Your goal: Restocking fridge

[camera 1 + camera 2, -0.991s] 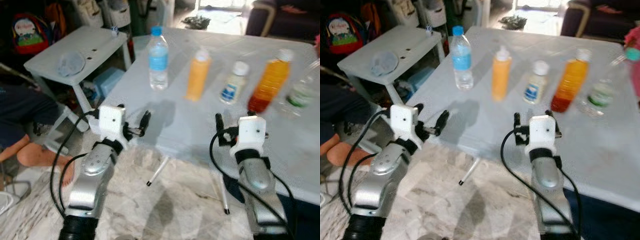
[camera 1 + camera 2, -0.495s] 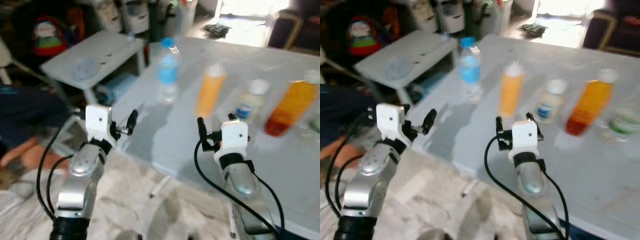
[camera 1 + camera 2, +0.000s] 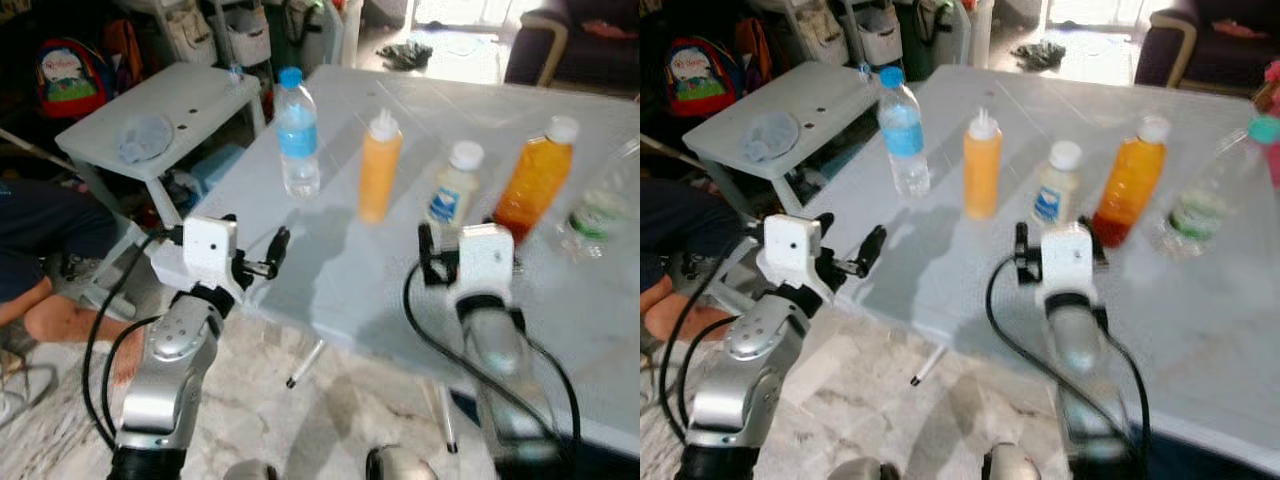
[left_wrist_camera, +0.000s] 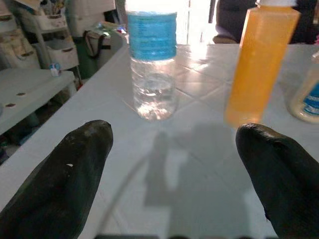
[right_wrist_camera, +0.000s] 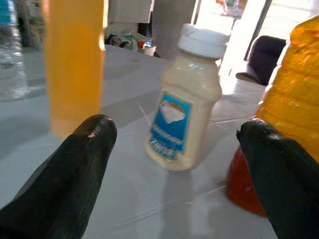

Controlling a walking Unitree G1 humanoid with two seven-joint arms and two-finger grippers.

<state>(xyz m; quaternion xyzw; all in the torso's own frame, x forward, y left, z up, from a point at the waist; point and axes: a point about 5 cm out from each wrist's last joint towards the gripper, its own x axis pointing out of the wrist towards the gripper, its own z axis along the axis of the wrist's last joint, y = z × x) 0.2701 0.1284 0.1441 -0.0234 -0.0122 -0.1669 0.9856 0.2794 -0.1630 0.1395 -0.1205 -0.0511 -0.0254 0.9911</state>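
Note:
Several bottles stand in a row on the pale grey table point(image 3: 380, 300): a water bottle point(image 3: 297, 135) with a blue cap, an orange squeeze bottle point(image 3: 379, 168), a white bottle point(image 3: 452, 185) with a blue label, an orange juice bottle point(image 3: 533, 180) and a clear bottle point(image 3: 598, 205) with a green label. My left gripper point(image 4: 173, 130) is open at the table's near left edge, facing the water bottle and squeeze bottle from a distance. My right gripper point(image 3: 1060, 240) is open over the table, with the white bottle point(image 5: 187, 99) just ahead between its fingers, untouched.
A small white side table point(image 3: 190, 90) with a grey cloth point(image 3: 145, 135) stands to the left. A person's legs point(image 3: 55, 310) are on the floor at the far left. A backpack point(image 3: 62, 75) and a dark sofa point(image 3: 570, 40) are behind. Thin table legs point(image 3: 305, 362) reach the marble floor.
The view has swayed as the camera moved. My right gripper now stands closer to the white bottle. Both grippers stay open and the bottles have not moved.

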